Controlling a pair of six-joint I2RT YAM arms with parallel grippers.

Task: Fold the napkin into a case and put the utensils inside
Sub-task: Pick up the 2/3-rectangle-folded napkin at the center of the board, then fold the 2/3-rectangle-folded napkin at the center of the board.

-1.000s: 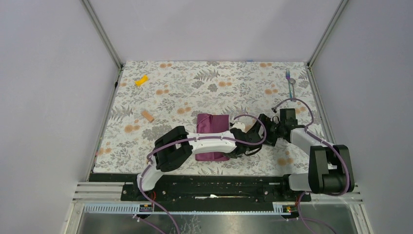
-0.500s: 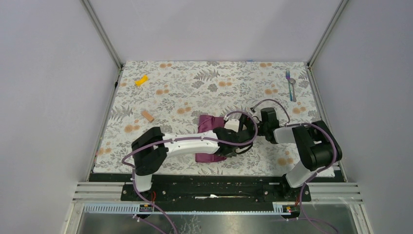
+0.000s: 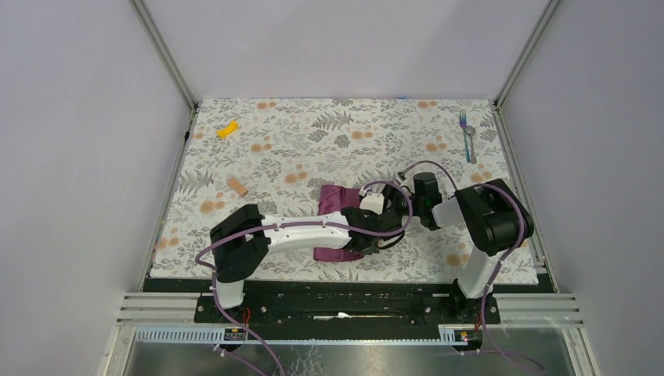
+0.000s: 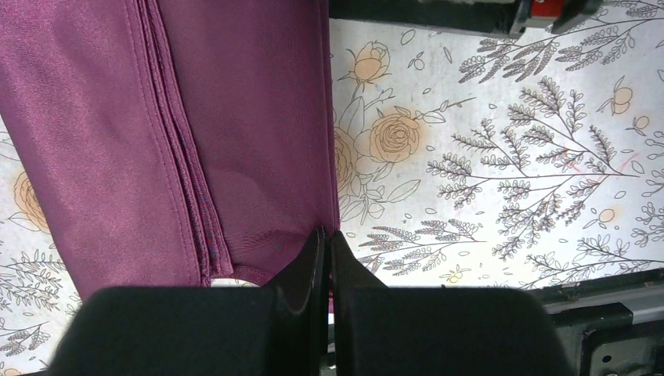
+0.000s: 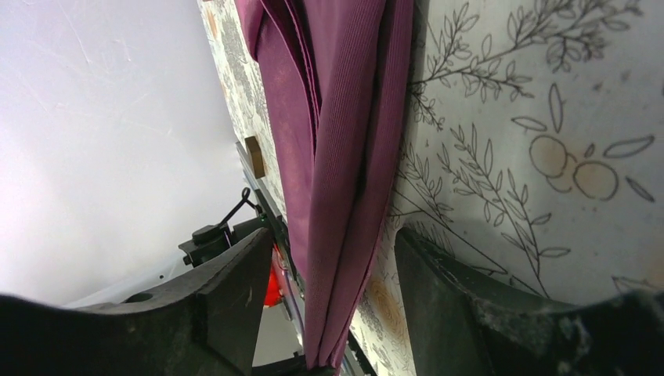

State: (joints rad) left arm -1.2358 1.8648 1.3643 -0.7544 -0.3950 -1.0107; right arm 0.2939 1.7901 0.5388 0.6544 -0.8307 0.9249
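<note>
The napkin lies on the table as a folded plum strip, partly under my left arm. It fills the left of the left wrist view. My left gripper is shut on the napkin's right edge near its near corner. My right gripper is open beside the napkin's right side. In the right wrist view its jaws stand apart on either side of the stacked fold. The fork and spoon lie together at the far right edge.
A small yellow piece lies at the far left. A small brown block lies left of the napkin and also shows in the right wrist view. Grey walls enclose the floral table.
My right gripper has swung left from the table's right side to the napkin's right edge. My left arm's elbow has shifted left, and its gripper has risen a little.
</note>
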